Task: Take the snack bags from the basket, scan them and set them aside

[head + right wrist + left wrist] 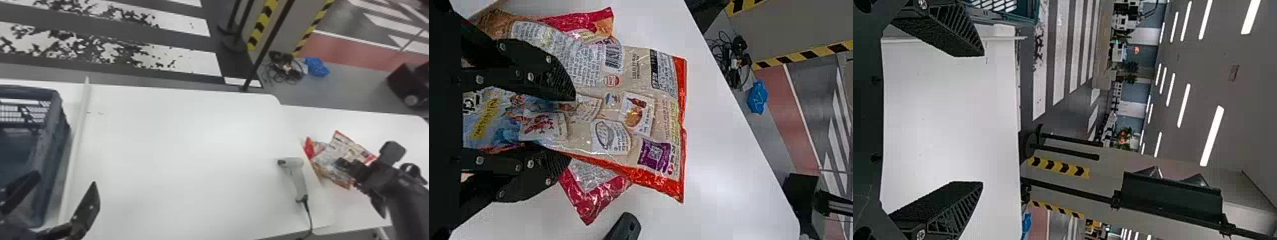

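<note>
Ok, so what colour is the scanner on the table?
The scanner is light grey with a dark nose, best seen in the head view.

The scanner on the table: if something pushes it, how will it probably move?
The scanner looks rigid, so it should not bend. Lying on its side, it will probably slide or turn rather than tip. Its cable may drag on it.

Basket (pixel 52 140) left — snack bags (pixel 346 148) right

Arms holding jaws parted.
Left gripper (pixel 66 178) is hovering at eight o'clock; right gripper (pixel 347 168) is slanting inward at four.
</note>
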{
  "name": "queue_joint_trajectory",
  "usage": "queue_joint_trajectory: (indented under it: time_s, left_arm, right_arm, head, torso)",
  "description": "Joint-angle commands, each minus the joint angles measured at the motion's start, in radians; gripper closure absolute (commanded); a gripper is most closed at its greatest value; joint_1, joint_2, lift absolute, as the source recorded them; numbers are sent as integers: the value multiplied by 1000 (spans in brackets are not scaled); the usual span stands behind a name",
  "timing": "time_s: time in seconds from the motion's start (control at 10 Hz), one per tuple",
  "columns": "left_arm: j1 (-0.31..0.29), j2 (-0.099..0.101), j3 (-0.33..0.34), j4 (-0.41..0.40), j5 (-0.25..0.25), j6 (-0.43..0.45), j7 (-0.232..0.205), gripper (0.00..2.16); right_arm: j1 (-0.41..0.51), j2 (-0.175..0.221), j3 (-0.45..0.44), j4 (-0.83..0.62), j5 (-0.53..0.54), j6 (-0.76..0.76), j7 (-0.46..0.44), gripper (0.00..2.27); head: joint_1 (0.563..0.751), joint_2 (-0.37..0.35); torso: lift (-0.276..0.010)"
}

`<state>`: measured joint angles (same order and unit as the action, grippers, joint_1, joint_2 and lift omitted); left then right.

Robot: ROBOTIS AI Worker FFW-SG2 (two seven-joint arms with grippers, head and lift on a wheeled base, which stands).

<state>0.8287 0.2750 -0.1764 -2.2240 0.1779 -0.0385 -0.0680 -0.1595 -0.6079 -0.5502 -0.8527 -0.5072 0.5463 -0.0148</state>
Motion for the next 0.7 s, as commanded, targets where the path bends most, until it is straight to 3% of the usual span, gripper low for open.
queue_joint_trajectory:
  time_s: [0.0, 0.3, 0.6]
  left_arm:
    - [4, -4, 0, -3, -2, -11, -1, 70]
    - [6, -17, -8, -10, -20, -11, -1, 70]
    - [10, -31, -12, -20, -43, -5, -1, 70]
  right_arm:
    - [34, 0, -28, -58, -8, 30, -8, 53]
    - [175, 30, -79, -293, -36, 119, -17, 53]
    - [377, 162, -157, -726, -93, 238, 6, 60]
  head:
    - [695, -350]
    - [695, -350]
    - [695, -350]
  torso:
    - [-75]
    - [-75]
    - [-75]
